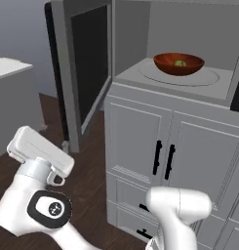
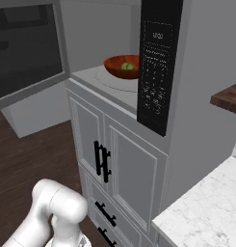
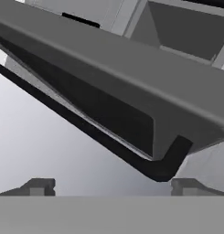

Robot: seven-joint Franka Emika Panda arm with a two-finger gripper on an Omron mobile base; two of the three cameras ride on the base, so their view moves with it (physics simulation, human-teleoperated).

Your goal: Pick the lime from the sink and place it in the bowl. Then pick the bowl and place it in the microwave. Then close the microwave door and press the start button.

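Microwave [image 1: 184,58] built in above grey cabinets [image 1: 169,156], cavity open, pale floor and round turntable in plain sight from both base views. Microwave door [image 1: 84,73] swung wide to the left, dark glass facing the room, lower corner close in front of the hand camera [image 3: 131,109]. Dark control panel [image 2: 158,62] on the right edge of the cavity, start button too small to pick out. Bowl [image 1: 179,63] resting on the turntable, well inside. Lime [image 1: 179,63] lying in the middle of the bowl. Sink steps judged finished; closing the door and pressing start not yet done.

Arm low, below and left of the door, wrist near the door's bottom edge. Gripper [image 3: 112,185] spread fully wide, nothing between the tips, nothing held.

Risks from here, as judgement only: pushing near the hinge rather than the free edge, leaving the door short of latching; open tips snagging on the door's lower corner; a hard slam jolting the bowl and rolling the lime out; pressing the wrong key on that crowded panel, or pressing start with the door ajar.
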